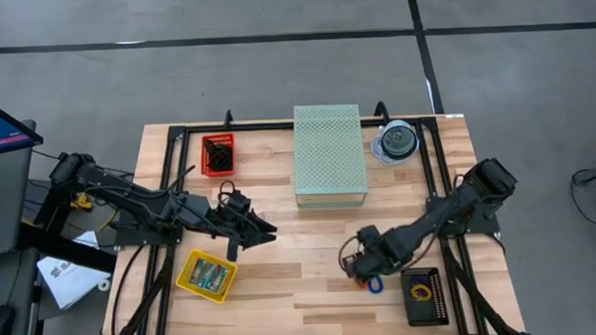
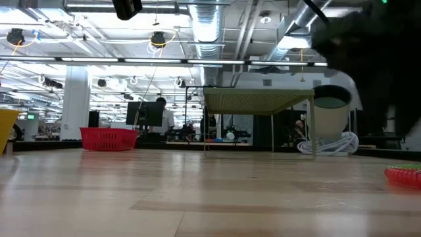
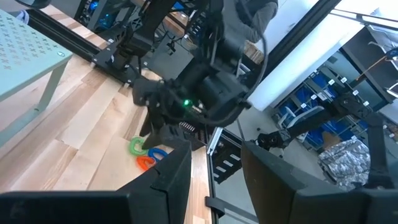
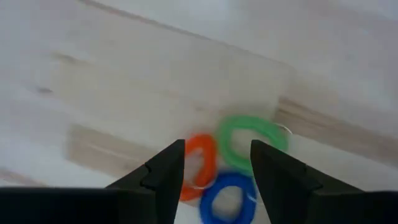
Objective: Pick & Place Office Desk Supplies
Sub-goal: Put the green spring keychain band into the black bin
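Observation:
Three elastic loops lie flat together on the wood at the table's near right: orange (image 4: 199, 165), green (image 4: 249, 140) and blue (image 4: 227, 196), also seen as a small cluster (image 1: 372, 281). My right gripper (image 4: 217, 168) points down just above them, open, its fingers standing over the orange and green loops. I cannot see it touching them. My left gripper (image 3: 217, 174) hangs open and empty left of the table's middle (image 1: 255, 229), pointing toward the right arm.
A yellow basket (image 1: 207, 275) with packets sits near left, a red basket (image 1: 218, 155) far left, and a black basket (image 1: 422, 294) holding a yellow loop near right. The pale green perforated box (image 1: 329, 156) and the disc spindle (image 1: 397, 142) stand at the back.

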You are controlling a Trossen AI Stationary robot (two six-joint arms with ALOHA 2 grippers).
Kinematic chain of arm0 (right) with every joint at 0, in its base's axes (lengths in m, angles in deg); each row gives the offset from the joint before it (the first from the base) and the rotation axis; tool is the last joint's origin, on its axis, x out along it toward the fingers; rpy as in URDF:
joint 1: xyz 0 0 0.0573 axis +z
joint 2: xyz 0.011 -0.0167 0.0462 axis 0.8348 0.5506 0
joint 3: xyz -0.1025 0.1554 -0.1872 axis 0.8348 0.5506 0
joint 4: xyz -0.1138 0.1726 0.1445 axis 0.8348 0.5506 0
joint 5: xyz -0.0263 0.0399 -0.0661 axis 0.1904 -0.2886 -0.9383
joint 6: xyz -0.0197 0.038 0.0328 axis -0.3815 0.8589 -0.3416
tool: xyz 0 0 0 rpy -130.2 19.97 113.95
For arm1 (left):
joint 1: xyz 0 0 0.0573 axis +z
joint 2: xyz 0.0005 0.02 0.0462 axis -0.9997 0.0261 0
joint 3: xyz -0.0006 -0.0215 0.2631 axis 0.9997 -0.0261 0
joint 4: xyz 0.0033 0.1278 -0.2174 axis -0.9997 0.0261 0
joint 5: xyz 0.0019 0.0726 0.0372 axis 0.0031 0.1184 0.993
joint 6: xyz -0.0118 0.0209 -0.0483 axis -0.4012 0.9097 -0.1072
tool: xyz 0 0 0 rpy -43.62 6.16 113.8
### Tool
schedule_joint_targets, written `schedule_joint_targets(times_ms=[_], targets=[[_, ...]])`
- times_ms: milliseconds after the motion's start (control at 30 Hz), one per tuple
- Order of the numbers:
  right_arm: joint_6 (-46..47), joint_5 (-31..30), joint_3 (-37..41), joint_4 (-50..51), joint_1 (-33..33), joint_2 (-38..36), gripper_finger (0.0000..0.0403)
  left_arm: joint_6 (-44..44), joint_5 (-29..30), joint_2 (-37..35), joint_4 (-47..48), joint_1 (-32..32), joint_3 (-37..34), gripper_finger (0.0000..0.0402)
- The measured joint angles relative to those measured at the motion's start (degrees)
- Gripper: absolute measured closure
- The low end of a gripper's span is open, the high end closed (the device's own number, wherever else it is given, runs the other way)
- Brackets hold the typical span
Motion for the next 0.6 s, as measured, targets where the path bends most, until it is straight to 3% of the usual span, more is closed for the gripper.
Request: schedule_joint_targets(times_ms=[333,600], targets=[[10.5,0.1,6.8,-9.4,3.6,0.0,0.0225,0.2,-0.9,0.0,0.0,0.0,0.0,0.0266],[10.9,-0.3,7.3,-11.4,2.7,3.2,0.0225,0.2,-1.0,0.0,0.0,0.0,0.0,0.0266]])
